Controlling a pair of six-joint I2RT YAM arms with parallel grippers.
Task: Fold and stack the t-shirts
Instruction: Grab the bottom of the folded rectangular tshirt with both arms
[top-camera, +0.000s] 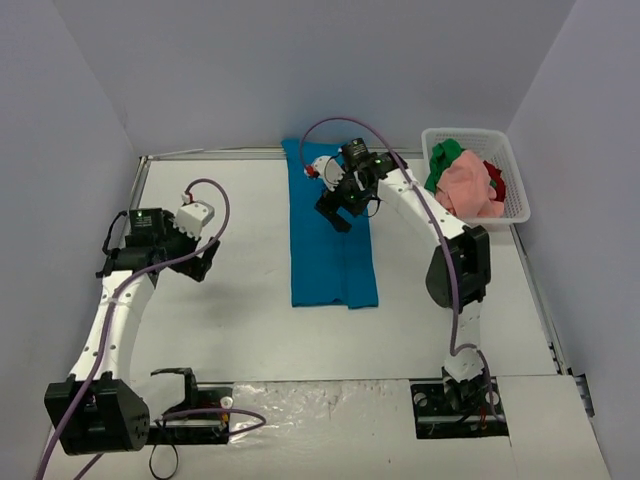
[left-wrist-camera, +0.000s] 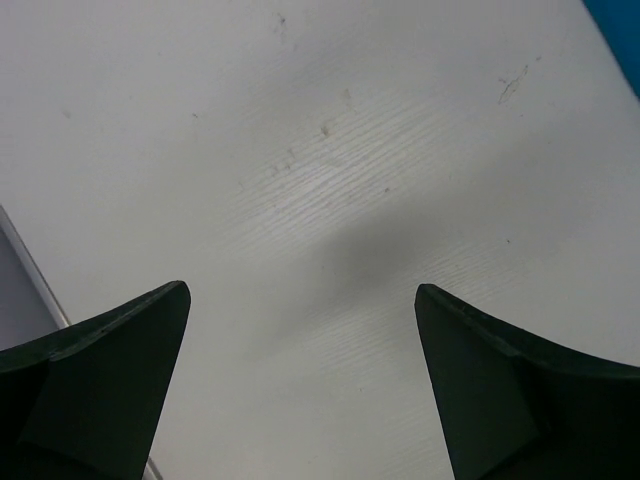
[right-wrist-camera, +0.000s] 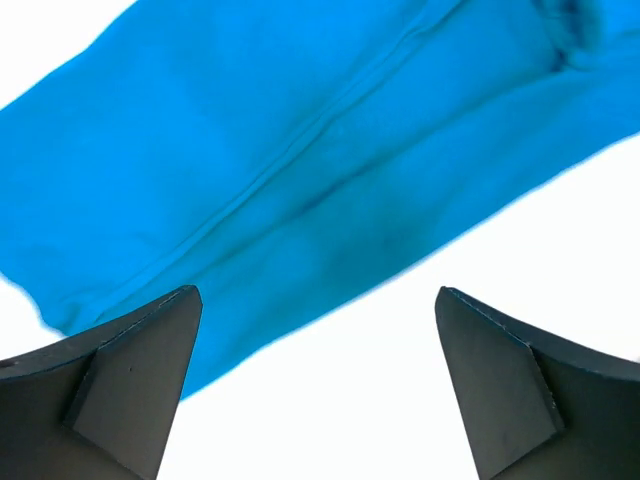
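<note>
In the basket (top-camera: 475, 132), three t-shirts (top-camera: 465, 185); outside, one teal-blue t-shirt (top-camera: 330, 255).

Bare counter (top-camera: 250, 330) lies open between the left end effector (top-camera: 203, 263) and the blue shirt (top-camera: 335, 265). The basket (top-camera: 521, 190) fills the far right corner. A strip of counter separates it from the shirt, crossed overhead by the right arm (top-camera: 430, 215). Three walls (top-camera: 60, 200) enclose the counter.

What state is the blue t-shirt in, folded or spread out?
Folded lengthwise: the teal-blue t-shirt lies flat as a long narrow strip, no sleeves sticking out.
</note>
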